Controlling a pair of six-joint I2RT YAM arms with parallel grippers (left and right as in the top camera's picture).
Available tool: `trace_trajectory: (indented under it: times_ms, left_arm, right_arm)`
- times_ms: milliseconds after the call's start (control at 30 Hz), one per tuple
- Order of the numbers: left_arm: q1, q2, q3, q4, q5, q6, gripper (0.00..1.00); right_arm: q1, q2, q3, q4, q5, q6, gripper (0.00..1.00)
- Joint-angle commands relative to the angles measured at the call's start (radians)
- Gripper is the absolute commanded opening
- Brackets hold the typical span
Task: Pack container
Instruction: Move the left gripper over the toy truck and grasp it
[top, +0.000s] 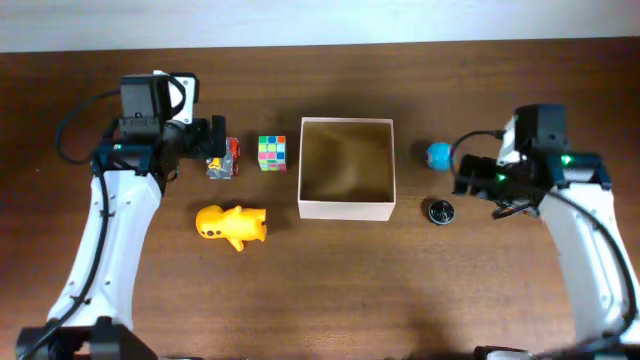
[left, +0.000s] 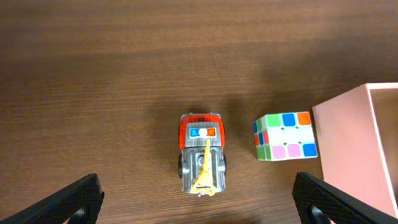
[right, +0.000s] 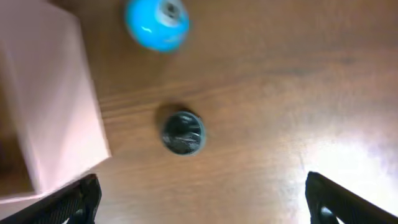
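Note:
The container (top: 346, 208), a square open cardboard box with white walls and a tan inside, stands at the table's middle and holds nothing. Its wall shows in the left wrist view (left: 354, 149) and the right wrist view (right: 50, 112). A small red and silver toy car (top: 223, 159) (left: 202, 154) lies left of it, with my left gripper (top: 212, 143) (left: 199, 202) open above it. A multicoloured puzzle cube (top: 272, 153) (left: 285, 135) sits beside the car. A blue ball (top: 438, 155) (right: 157, 23) and a dark round disc (top: 441, 211) (right: 183, 132) lie right of the container. My right gripper (top: 468, 180) (right: 202, 202) is open above them.
A yellow toy animal (top: 232, 225) lies on the brown wooden table, left of the container's front corner. The table's far edge runs along the top of the overhead view.

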Motion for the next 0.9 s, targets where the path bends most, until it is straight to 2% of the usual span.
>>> trace_trajectory:
  times_ms: [0,300,700,833,867]
  left_arm:
    - [0.003,0.017,0.019,0.012,0.012,-0.007,0.99]
    - [0.003,0.198,0.032,0.033,0.04,0.045,0.99]
    - [-0.02,0.406,0.066,0.079,0.03,0.06,1.0]
    - [-0.022,0.438,0.066,0.074,0.031,0.06,0.89]
    - [-0.022,0.443,0.066,0.071,0.031,0.06,0.82]
  right_arm:
    - [-0.087,0.029,0.017,-0.031,-0.036,0.064,0.98]
    - [-0.255,0.03,0.016,-0.094,-0.049,0.063,0.99]
    - [-0.28,0.03,0.016,-0.098,-0.046,0.062,0.99]
    - [-0.28,0.03,0.016,-0.098,-0.046,0.062,0.99]
    - [-0.28,0.03,0.016,-0.098,-0.046,0.062,0.99]
